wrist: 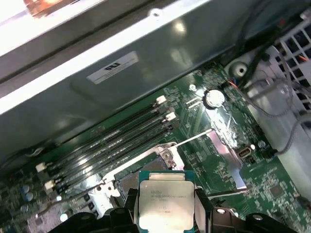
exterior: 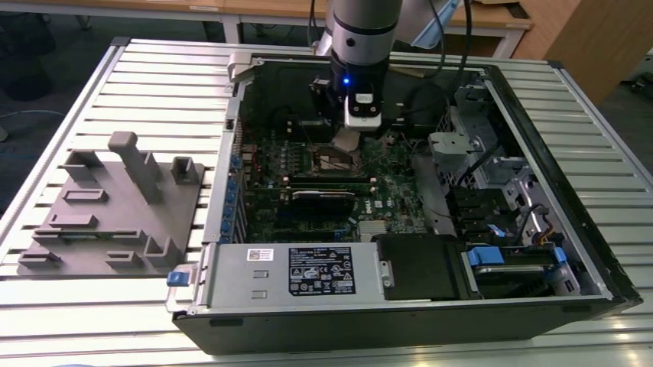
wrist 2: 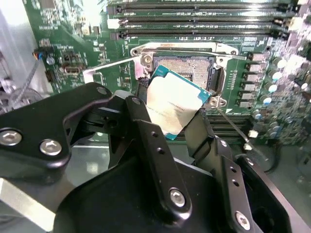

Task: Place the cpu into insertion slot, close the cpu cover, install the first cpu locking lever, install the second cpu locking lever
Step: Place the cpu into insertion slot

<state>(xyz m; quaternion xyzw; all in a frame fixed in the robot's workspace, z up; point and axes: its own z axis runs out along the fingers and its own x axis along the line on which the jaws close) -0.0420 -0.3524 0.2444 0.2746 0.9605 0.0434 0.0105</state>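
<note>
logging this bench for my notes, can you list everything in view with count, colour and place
cpu: one, silver top, held close by the insertion slot
insertion slot: one, dark with silvery frame, on the green board, empty
cpu cover: one, silvery, raised beside the slot
memory slots: several, black, next to the slot
computer case: one, black, lying open on the table
table: one, pale slatted metal, under the case
fixture block: one, grey, on the table at the exterior view's left
gripper: one, black, shut on the cpu
arm: one, grey, reaching into the case
</note>
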